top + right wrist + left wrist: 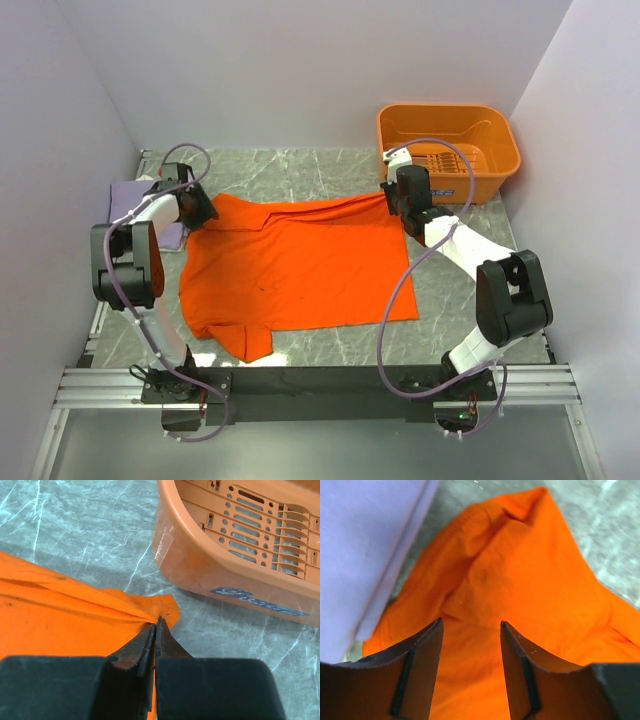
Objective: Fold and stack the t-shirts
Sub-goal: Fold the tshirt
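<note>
Top view, orange t-shirt: I see it spread across the middle of the table, with a sleeve pointing toward the near edge on the left.
Top view, lavender t-shirt: it lies by the left edge near the far corner, partly hidden by my left arm.
Top view, left end effector: over the orange t-shirt's far left corner.
Top view, right end effector: at the shirt's far right corner, just beside the basket, which sits in the far right corner.
Left wrist, left end effector: jaws stand apart with nothing held. The orange t-shirt lies rumpled below them, and the lavender t-shirt is alongside it.
Right wrist, right end effector: jaws pinched together on the edge of the orange t-shirt at its corner.
Right wrist, basket: near the held corner, with bare table between them.
</note>
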`<move>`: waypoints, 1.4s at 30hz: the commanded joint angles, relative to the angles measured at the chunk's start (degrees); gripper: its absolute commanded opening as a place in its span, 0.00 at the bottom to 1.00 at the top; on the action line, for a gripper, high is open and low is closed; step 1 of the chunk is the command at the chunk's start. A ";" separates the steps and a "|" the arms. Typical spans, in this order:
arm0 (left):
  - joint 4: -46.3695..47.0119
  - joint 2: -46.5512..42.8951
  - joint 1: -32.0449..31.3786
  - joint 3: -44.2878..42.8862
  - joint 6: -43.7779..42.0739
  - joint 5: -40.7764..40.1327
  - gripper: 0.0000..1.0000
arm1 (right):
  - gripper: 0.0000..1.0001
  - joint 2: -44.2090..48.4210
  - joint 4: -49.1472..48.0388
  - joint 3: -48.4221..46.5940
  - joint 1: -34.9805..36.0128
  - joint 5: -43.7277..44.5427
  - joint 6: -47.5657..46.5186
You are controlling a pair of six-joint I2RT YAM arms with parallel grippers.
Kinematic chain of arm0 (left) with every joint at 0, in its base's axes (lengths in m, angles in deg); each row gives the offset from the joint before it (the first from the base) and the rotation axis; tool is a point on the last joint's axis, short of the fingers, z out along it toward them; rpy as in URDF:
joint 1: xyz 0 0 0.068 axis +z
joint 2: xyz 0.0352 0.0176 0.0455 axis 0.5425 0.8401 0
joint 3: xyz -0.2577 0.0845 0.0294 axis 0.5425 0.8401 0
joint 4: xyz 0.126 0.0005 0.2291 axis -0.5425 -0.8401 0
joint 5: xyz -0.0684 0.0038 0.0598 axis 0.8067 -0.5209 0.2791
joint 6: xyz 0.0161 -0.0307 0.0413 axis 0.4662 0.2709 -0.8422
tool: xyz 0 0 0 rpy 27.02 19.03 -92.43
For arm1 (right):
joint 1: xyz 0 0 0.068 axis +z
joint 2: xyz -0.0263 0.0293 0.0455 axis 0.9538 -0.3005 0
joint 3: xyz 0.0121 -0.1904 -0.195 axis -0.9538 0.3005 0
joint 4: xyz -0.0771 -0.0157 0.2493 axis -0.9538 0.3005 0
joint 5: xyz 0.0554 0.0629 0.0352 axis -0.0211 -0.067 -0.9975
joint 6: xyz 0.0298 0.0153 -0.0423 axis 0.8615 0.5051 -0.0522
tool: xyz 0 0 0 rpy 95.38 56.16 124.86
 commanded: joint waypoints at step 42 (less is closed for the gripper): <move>-9.25 -3.52 -2.62 -11.09 -0.42 -8.36 0.01 | 0.00 1.98 0.41 -4.66 0.02 1.40 0.33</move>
